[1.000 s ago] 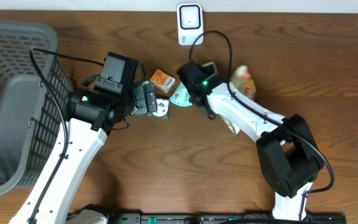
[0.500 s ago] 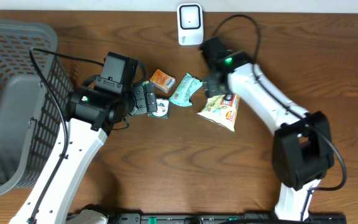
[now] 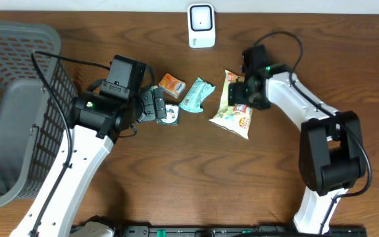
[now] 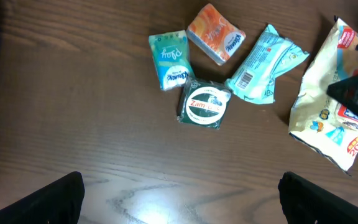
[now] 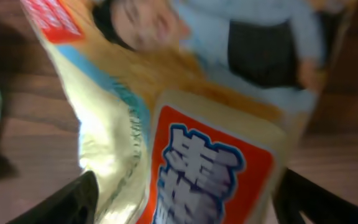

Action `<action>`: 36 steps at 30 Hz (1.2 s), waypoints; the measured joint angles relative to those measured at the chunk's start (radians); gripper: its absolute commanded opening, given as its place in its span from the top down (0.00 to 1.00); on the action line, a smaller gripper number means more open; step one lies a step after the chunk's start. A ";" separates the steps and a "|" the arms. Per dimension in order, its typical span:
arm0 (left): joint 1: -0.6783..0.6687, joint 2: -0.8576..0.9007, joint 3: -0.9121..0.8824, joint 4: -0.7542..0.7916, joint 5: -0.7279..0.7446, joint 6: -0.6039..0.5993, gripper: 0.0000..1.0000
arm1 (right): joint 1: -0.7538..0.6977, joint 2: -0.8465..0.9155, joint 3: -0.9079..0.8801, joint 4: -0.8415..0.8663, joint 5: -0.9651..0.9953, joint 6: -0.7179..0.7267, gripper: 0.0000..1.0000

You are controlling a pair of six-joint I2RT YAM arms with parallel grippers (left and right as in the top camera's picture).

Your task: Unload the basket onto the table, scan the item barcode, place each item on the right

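A pale snack bag [image 3: 231,113] with an orange label lies flat on the table, right of centre. My right gripper [image 3: 247,92] hangs over its upper right part. In the right wrist view the bag [image 5: 185,124] fills the frame, and the right gripper [image 5: 182,202] stands open with a finger off each side of it. No barcode shows on the bag. The white scanner [image 3: 201,26] stands at the table's back edge. My left gripper [image 3: 158,105] is open above bare wood [image 4: 179,199], short of the small packs.
Left of the bag lie a teal pouch [image 4: 266,62] with a printed barcode, an orange pack [image 4: 216,34], a green tissue pack [image 4: 168,60] and a square dark green pack. A grey mesh basket [image 3: 45,39] fills the left side.
The right arm swung from the table's centre out to the right. The snack bag went from the arm's right side to the table beside the teal pouch. The left arm stayed still.
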 measured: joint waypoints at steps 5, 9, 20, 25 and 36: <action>0.000 0.000 0.000 0.000 0.000 0.000 0.02 | 0.001 -0.004 -0.084 0.085 -0.011 -0.003 0.85; 0.000 0.000 0.000 0.000 0.000 0.000 0.02 | 0.000 -0.024 -0.073 0.077 -0.036 0.000 0.99; 0.000 0.000 0.000 0.000 0.000 0.000 0.02 | 0.000 0.005 0.168 0.045 -0.035 -0.013 0.99; 0.000 0.000 0.000 0.000 0.000 0.000 0.02 | 0.000 0.005 0.242 0.322 -0.035 -0.026 0.99; 0.000 0.000 0.000 0.001 0.000 0.000 0.02 | 0.008 0.141 0.248 1.058 -0.031 -0.030 0.99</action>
